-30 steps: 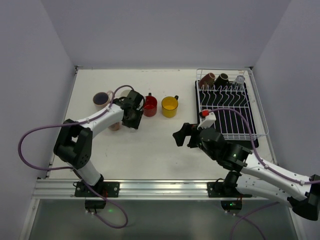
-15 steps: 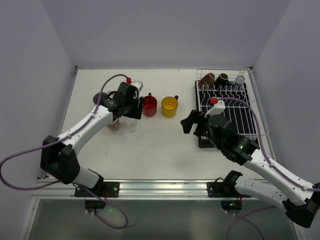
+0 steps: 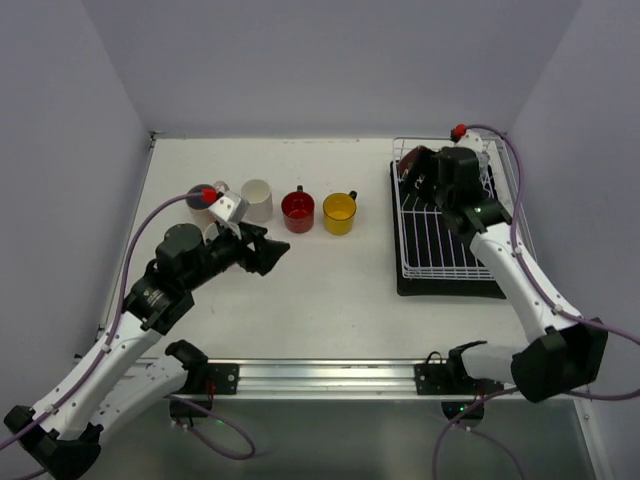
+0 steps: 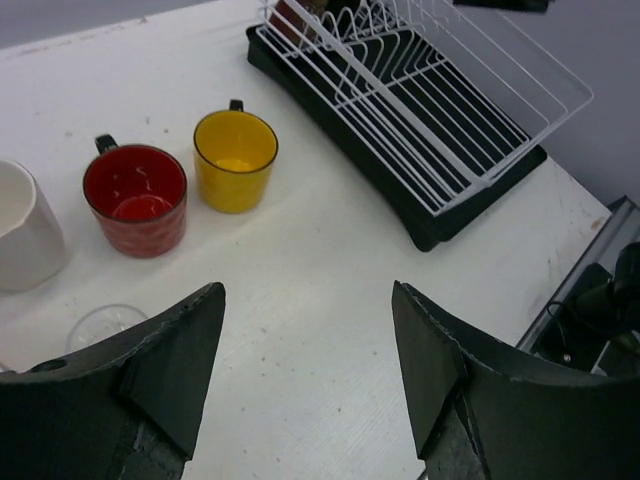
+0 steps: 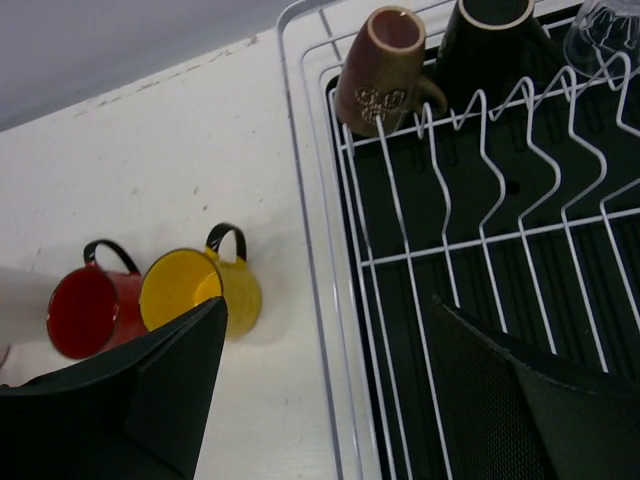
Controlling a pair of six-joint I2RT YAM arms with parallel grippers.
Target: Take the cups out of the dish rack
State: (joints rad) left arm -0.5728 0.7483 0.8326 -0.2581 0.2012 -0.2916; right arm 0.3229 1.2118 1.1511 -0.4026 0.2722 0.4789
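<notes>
While poised above the far end of the dish rack [image 3: 455,272], spread wide with nothing between the fingers: right gripper [image 5: 330,310]. Rectangular and of white wire, that rack, with rows of zigzag prongs and a raised rim, seated on a black tray [image 3: 450,290]. Leaning in its far row: brown mug [image 5: 385,75] with a stamped pattern at the rack's far left corner, black mug [image 5: 495,30] just to the right of it, clear glass [image 5: 605,30] further right, cut off by the frame edge. Standing upright in a line on the white table [image 3: 330,290] left of the rack: yellow mug [image 3: 339,213] nearest the rack, then red mug [image 3: 298,211], white mug [image 3: 257,200], and farthest from the rack a pale mug [image 3: 195,200] with a dark purple inside. Small second glass [image 4: 105,325] on the table, well left of the rack. Left gripper [image 4: 308,295] also well left of the rack and apart from the mugs, jaws wide, empty.
</notes>
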